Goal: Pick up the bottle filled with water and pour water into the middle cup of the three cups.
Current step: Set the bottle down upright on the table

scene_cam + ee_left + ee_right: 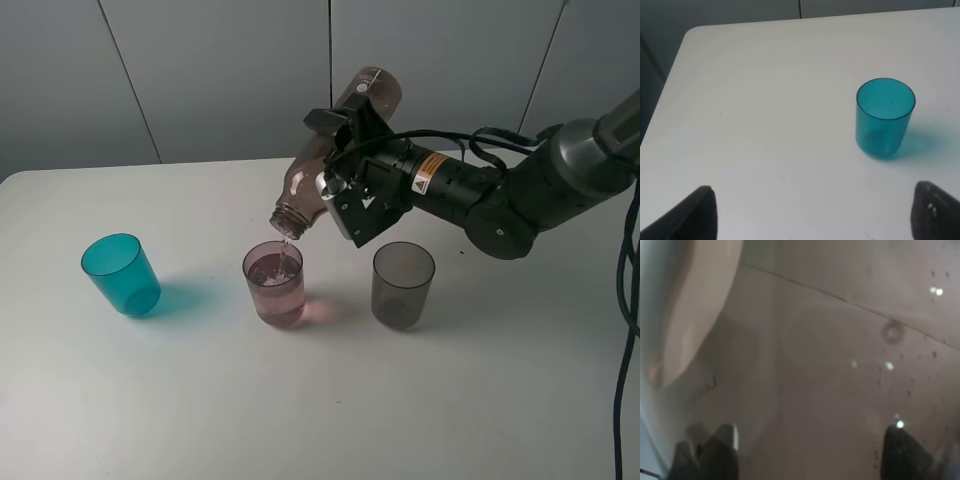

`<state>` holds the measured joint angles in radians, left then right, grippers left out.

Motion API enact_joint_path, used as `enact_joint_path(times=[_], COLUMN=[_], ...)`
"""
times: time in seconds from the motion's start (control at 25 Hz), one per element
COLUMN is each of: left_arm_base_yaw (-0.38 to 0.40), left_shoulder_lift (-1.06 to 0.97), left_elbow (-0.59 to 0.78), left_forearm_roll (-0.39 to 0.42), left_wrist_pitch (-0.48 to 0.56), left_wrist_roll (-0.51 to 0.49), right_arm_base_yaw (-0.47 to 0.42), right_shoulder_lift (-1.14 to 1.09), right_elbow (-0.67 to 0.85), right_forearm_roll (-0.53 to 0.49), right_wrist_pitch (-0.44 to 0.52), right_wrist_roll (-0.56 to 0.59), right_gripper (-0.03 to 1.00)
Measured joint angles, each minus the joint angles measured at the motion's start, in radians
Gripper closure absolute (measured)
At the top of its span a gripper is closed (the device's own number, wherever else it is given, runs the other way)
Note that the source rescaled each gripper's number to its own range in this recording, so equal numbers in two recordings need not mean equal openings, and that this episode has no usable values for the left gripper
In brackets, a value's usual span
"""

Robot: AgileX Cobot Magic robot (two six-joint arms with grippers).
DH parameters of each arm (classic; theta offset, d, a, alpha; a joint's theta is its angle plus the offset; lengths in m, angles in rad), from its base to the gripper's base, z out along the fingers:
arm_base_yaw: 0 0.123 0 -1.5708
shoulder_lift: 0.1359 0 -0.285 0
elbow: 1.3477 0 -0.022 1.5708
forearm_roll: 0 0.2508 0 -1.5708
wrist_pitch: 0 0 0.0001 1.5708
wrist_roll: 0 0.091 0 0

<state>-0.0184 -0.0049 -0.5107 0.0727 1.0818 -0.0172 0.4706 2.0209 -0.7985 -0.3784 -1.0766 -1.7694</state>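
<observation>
While a thin stream of water falls into it, the middle cup (274,284) stands partly filled. Just above it the bottle (303,180) tilts mouth-down, clamped at mid-body by the right gripper (345,172). Being smooth, thin plastic, it probably flexes, slips when wet and lightens as it drains. The grey cup (403,285) and teal cup (120,275) flanking the middle cup look empty. Farthest out, on the teal side, the left gripper (812,220) hangs with jaws spread, holding nothing.
</observation>
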Motion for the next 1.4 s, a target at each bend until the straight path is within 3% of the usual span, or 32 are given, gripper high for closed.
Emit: enact_joint_path(times=[0.16, 0.32, 0.72, 1.08, 1.2, 1.4], left_arm_base_yaw=[0.000, 0.000, 0.000, 0.000, 0.000, 0.000], left_shoulder_lift=[0.000, 0.000, 0.000, 0.000, 0.000, 0.000], left_elbow=[0.000, 0.000, 0.000, 0.000, 0.000, 0.000], left_forearm_roll=[0.000, 0.000, 0.000, 0.000, 0.000, 0.000], left_wrist_pitch=[0.000, 0.000, 0.000, 0.000, 0.000, 0.000], left_wrist_roll=[0.000, 0.000, -0.002, -0.002, -0.002, -0.002], right_arm_base_yaw=[0.000, 0.000, 0.000, -0.115, -0.156, -0.170], right_shoulder_lift=[-0.003, -0.003, -0.009, -0.029, -0.029, -0.016], right_elbow=[0.000, 0.000, 0.000, -0.004, -0.030, -0.113], right_forearm_roll=[0.000, 0.000, -0.002, -0.062, -0.113, -0.169], right_wrist_pitch=[-0.001, -0.001, -0.001, -0.002, 0.026, 0.106], right_wrist_roll=[0.032, 0.194, 0.772, 1.525, 1.671, 1.783], right_gripper=[0.97, 0.97, 0.97, 0.97, 0.97, 0.97])
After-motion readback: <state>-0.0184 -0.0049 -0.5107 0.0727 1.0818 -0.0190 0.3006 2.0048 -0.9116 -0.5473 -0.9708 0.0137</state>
